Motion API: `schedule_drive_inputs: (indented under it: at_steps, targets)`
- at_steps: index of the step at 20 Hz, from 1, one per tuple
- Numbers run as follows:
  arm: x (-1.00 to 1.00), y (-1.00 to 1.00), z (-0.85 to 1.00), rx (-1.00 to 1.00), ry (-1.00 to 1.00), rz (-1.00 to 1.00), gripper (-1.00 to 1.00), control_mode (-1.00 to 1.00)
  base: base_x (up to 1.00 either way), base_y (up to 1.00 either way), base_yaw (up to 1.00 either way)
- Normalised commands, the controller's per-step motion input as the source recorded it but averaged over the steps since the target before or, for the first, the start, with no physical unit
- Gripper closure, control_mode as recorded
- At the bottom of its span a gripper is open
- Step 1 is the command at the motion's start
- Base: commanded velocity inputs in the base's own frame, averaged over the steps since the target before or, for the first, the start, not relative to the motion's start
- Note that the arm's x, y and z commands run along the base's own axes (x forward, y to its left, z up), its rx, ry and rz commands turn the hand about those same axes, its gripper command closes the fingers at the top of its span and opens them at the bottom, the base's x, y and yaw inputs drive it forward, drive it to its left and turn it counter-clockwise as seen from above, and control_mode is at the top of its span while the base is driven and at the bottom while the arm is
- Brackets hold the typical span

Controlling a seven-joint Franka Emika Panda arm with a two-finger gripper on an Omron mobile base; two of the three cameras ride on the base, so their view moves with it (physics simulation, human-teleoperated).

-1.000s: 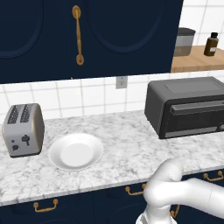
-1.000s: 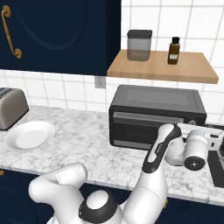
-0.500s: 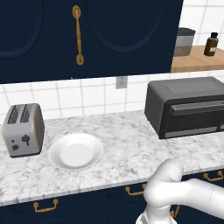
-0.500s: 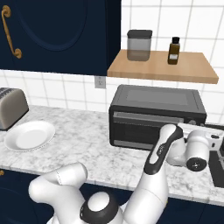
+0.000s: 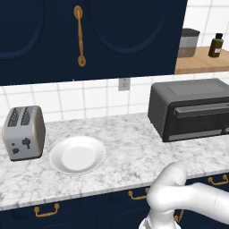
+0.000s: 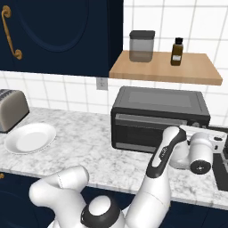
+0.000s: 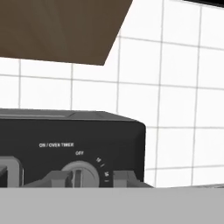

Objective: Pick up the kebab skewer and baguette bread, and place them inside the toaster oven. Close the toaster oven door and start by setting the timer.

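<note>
One toaster oven point(image 6: 159, 121) stands on the marble counter point(image 5: 125, 152), toward its right end and against the tiled back wall. It is a boxy dark grey unit with a matte top. The toaster oven door point(image 5: 199, 120) is one dark panel with a window and one horizontal grey bar handle; it stands upright, flush with the front.

One round white plate point(image 5: 77, 154), shallow and glossy, sits left of centre near the counter's front edge. Its surface is bare. One silver two-slot toaster point(image 5: 23, 132) with rounded corners stands just beside it, toward the left end.

One wooden shelf point(image 6: 165, 69) hangs above the oven and carries two items: one grey lidded canister point(image 6: 141, 46) and one small dark bottle point(image 6: 177, 51).

One round timer dial point(image 7: 80, 175), with OFF and minute marks printed around it, sits on the oven's right-hand control panel. The gripper point(image 7: 92, 179) has one grey fingertip on each side of the dial, open and not gripping it.
</note>
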Motion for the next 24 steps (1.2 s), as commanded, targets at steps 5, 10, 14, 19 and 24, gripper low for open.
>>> schedule_drive_inputs:
  at_steps: [5, 10, 14, 19, 24]
  targets:
    - [0.19, 0.27, -0.29, -0.01, 0.00, -0.03, 1.00, -1.00, 0.00, 0.00, 0.00]
    - [0.15, 0.29, -0.26, 0.00, 0.00, 0.00, 1.00, -1.00, 0.00, 0.00, 0.00]
    - [0.00, 0.56, -0.17, -0.04, -0.02, 0.00, 1.00, -1.00, 0.00, 0.00, 0.00]
    - [0.19, 0.36, -0.14, -0.05, -0.02, 0.00, 1.00, -1.00, 0.00, 0.00, 0.00]
    - [0.33, 0.10, -0.01, -0.01, -0.04, 0.00, 1.00, -1.00, 0.00, 0.00, 0.00]
